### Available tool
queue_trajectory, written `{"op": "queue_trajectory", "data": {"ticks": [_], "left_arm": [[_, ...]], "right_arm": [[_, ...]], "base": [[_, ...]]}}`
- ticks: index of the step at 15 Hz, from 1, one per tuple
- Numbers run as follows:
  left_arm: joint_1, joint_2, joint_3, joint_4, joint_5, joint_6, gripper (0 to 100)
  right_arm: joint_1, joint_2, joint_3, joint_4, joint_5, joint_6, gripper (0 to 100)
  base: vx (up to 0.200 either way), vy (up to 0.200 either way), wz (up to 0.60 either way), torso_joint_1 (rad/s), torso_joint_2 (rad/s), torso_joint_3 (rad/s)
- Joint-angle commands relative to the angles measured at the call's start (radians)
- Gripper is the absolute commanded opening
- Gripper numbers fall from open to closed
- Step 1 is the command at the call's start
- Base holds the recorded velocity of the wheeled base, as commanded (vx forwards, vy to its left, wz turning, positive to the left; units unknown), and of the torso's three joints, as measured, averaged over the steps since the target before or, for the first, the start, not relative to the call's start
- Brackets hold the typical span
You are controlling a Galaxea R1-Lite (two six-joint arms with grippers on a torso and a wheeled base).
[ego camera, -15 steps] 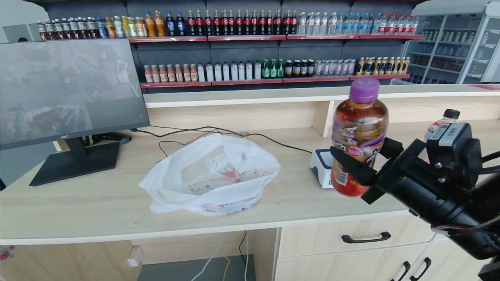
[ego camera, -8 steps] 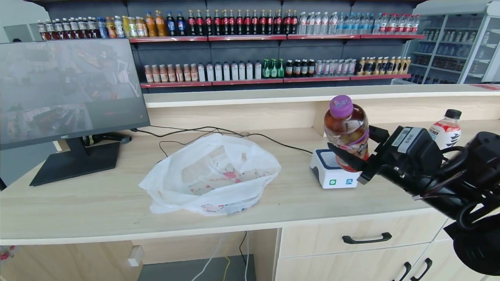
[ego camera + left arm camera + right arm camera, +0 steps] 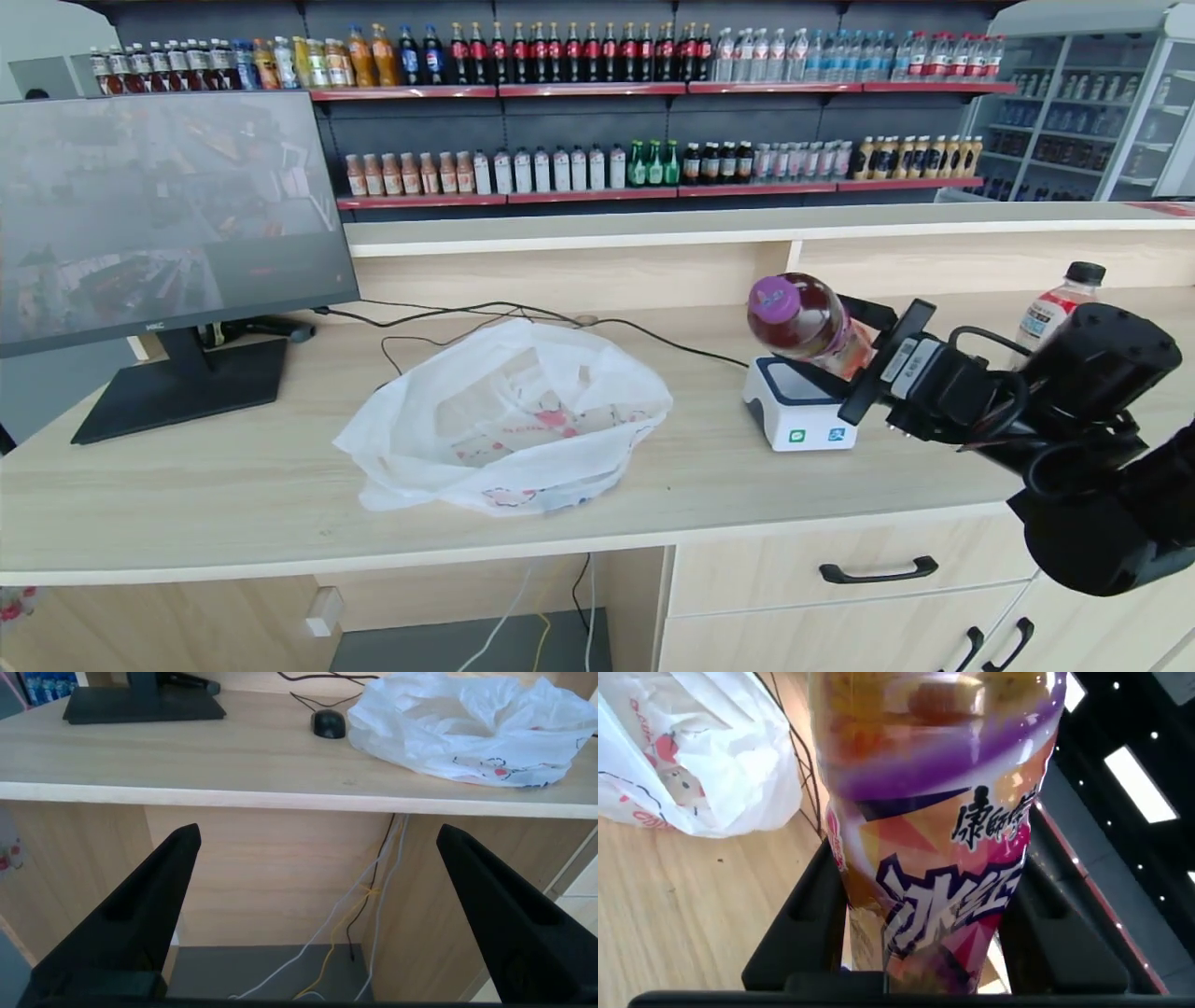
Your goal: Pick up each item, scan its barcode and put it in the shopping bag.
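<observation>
My right gripper (image 3: 854, 350) is shut on a purple-capped bottle of amber drink (image 3: 803, 322), held tipped on its side with the cap toward the bag, just above the white barcode scanner (image 3: 798, 413). From the right wrist, the bottle's purple and orange label (image 3: 943, 849) sits between the black fingers (image 3: 799, 919). The white shopping bag (image 3: 509, 415) lies open on the counter left of the scanner. My left gripper (image 3: 313, 915) is held open just above counter height, holding nothing; the bag (image 3: 467, 723) lies beyond it.
A second bottle with a black cap (image 3: 1055, 303) stands at the counter's right. A monitor (image 3: 168, 219) stands at the left, with a mouse (image 3: 328, 725) and cables (image 3: 485, 313) behind the bag. Drawers (image 3: 873, 569) lie under the counter. Drink shelves line the back wall.
My right gripper has carried the bottle down and back toward the scanner, tipping it from upright onto its side, cap pointing left. The bag and the left arm have not moved.
</observation>
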Motion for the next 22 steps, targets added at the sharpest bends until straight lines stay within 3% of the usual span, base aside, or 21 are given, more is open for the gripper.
{"op": "queue_trajectory", "data": {"ticks": [1, 4, 10, 22], "left_arm": [[0.000, 0.000, 0.000, 0.000, 0.000, 0.000, 100], [0.000, 0.000, 0.000, 0.000, 0.000, 0.000, 100], [0.000, 0.000, 0.000, 0.000, 0.000, 0.000, 100], [0.000, 0.000, 0.000, 0.000, 0.000, 0.000, 100]], "right_arm": [[-0.012, 0.036, -0.033, 0.000, 0.017, -0.020, 0], [-0.022, 0.096, -0.129, 0.000, 0.100, -0.089, 0], [-0.081, 0.182, -0.135, 0.000, 0.221, -0.253, 0], [-0.119, 0.207, -0.146, 0.000, 0.239, -0.279, 0]], "base": [[0.000, 0.000, 0.00, 0.000, 0.00, 0.000], [0.000, 0.000, 0.00, 0.000, 0.00, 0.000], [0.000, 0.000, 0.00, 0.000, 0.00, 0.000], [0.000, 0.000, 0.00, 0.000, 0.00, 0.000]]}}
